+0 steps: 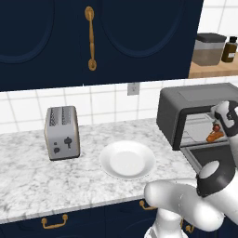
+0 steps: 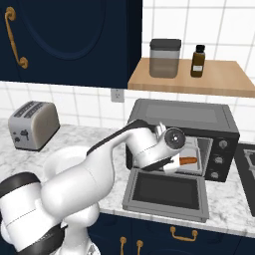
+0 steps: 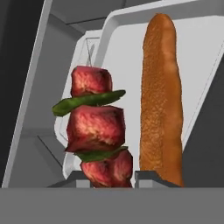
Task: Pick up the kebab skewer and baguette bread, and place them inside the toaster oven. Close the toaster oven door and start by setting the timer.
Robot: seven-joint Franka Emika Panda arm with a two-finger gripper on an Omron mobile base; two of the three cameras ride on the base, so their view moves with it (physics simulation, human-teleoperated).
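Note:
The toaster oven [image 1: 186, 104] stands at the right of the counter with its door [image 2: 167, 191] folded down flat in front. My gripper [image 3: 111, 177] reaches into the oven's mouth [image 2: 172, 164], shut on the kebab skewer [image 3: 94, 127], whose red meat chunks and green slices stand between the fingertips. Just beside it the orange-brown baguette bread [image 3: 161, 96] lies on the light grey tray [image 3: 127, 48] inside the oven. From the base the baguette shows as an orange tip [image 2: 189, 161] past the hand, and again low in the oven opening [image 1: 213, 137].
A silver slot toaster [image 1: 62, 132] and a white plate [image 1: 127, 159] sit on the marble counter left of the oven. The oven's knobs [image 2: 222, 144] are on its right front. A wooden shelf above carries a canister [image 2: 164, 58] and a brown bottle [image 2: 198, 61].

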